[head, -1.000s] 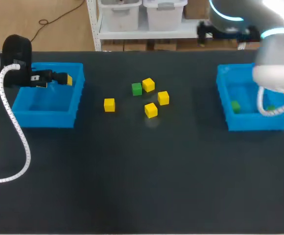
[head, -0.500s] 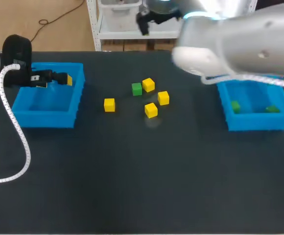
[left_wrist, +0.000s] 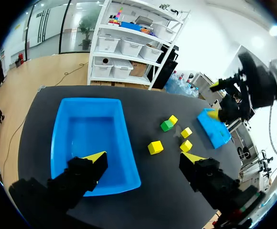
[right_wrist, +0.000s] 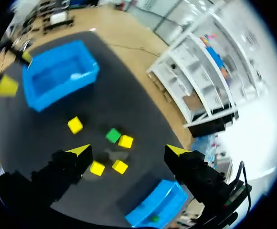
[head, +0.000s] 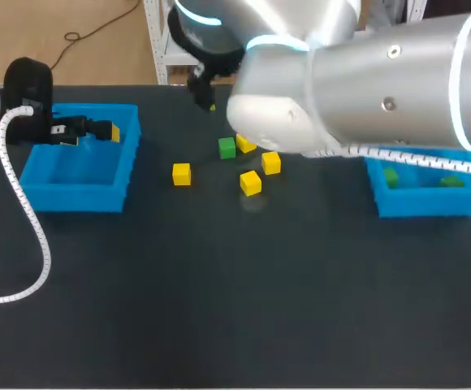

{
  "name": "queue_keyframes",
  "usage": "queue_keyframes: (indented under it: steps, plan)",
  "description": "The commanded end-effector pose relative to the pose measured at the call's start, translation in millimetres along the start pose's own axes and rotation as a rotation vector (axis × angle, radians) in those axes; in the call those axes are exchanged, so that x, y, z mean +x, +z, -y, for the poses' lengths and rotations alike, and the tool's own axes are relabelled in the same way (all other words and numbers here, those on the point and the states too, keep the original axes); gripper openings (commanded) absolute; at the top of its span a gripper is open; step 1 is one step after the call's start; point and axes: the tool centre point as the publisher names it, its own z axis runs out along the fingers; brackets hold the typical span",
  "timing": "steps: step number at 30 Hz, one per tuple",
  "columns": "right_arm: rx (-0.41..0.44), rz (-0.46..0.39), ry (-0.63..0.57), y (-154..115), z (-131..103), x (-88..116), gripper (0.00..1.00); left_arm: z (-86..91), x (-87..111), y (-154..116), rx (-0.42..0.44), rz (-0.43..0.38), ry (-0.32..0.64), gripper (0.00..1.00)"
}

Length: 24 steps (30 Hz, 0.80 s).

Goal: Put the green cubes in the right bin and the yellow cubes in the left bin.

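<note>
1. Broadly, the table [head: 219, 309] has a wide bare stretch along its near edge. The left bin [head: 79, 175] sits near the left edge and the right bin [head: 424, 199] near the right edge, well apart.
2. Between the bins, towards the far side, lie four yellow cubes [head: 181, 174] and one loose green cube [head: 226, 148]. The loose green cube sits just beside a yellow one that the right arm [head: 382, 89] partly hides. One yellow cube lies alone on the left-bin side of the cluster.
3. Two green cubes [head: 391, 175] lie in the right bin, apart from each other.
4. The right arm comes in from the right and reaches past the middle, over the far part of the table, covering the right bin's far rim. The right gripper [right_wrist: 128, 151] hangs above the cluster, fingers spread wide and empty.
5. The left gripper [left_wrist: 144, 160] hangs over the left bin's rim on the cluster side. It is spread and empty, with one tip over the bin's inside and the other over the table outside.
6. All cubes rest flat on a face, turned at differing angles, with no long axis. Both bins open upward. In the left wrist view the left bin's long axis runs ahead of the gripper.
</note>
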Motion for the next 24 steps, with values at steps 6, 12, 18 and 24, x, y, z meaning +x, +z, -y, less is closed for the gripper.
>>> queue_keyframes:
  steps: [6,12,18,24]
  plan:
    - [-0.052,-0.023,-1.247,34,-17,30,1.00,1.0,-1.0,1,-0.006,-0.004,-0.001,1.00]
    - [-0.108,-0.065,-1.196,49,-17,26,1.00,1.0,-1.0,1,-0.006,-0.004,-0.001,1.00]
    - [-0.178,-0.064,-1.084,55,-16,15,1.00,1.0,-1.0,1,-0.006,-0.004,-0.001,1.00]
    - [-0.256,0.048,-0.863,45,-13,2,1.00,1.0,-1.0,1,-0.006,-0.004,-0.001,1.00]
